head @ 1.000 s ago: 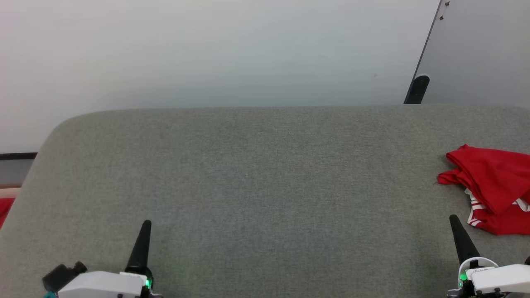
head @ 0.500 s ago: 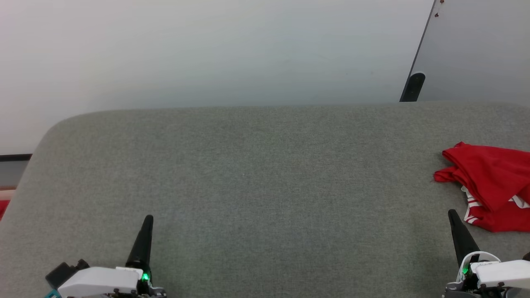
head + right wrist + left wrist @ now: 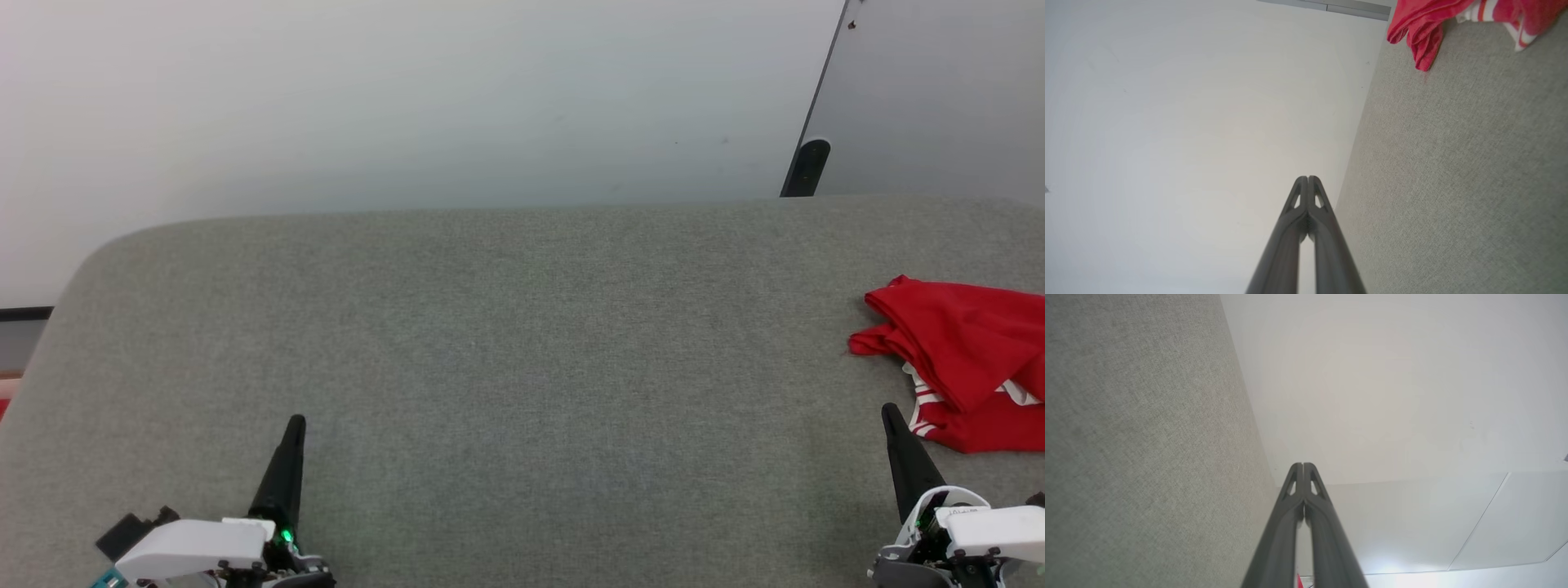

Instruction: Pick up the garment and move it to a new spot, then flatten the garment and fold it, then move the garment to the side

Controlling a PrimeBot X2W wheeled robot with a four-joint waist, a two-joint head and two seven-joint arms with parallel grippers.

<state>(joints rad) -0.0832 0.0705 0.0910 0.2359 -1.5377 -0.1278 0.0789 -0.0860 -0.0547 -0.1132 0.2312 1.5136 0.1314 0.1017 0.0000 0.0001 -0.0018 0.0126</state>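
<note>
A: Our grey surface point(image 3: 522, 343) is broad, and the garment point(image 3: 963, 367) lies bunched at its right side, cut off by the head view's edge, near our right gripper point(image 3: 888, 412). If we pinch just 1 loose layer, the heap may trail and snag.

B: Both that one and our left gripper point(image 3: 295, 423) have fingers pressed together, empty. Reaching in like that, we'd only shove cloth. The 2 wrist views show the tips meeting, which the head view's side-on angle leaves unsure.
</note>
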